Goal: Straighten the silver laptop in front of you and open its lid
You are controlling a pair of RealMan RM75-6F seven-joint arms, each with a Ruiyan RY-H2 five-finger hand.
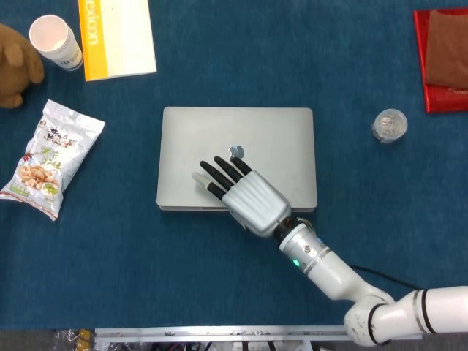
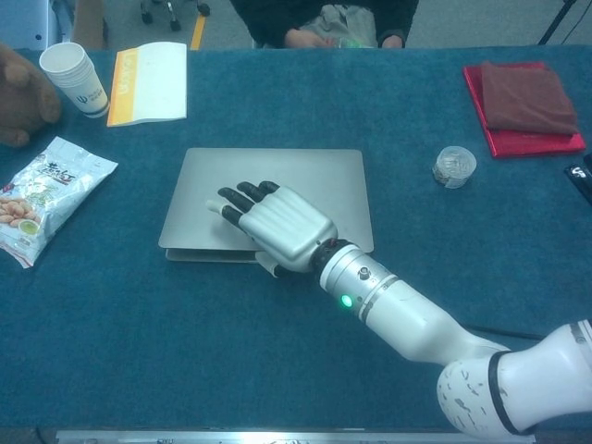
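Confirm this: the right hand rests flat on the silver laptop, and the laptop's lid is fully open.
Not quite. The right hand does rest on the silver laptop, but the lid is not fully open: the chest view shows its front edge raised a little off the base.

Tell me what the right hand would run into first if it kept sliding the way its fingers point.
The right hand lies on the silver laptop, fingers aimed up-left. Past the lid's far-left corner, the yellow-and-white booklet looks likeliest, though the line is only approximate.
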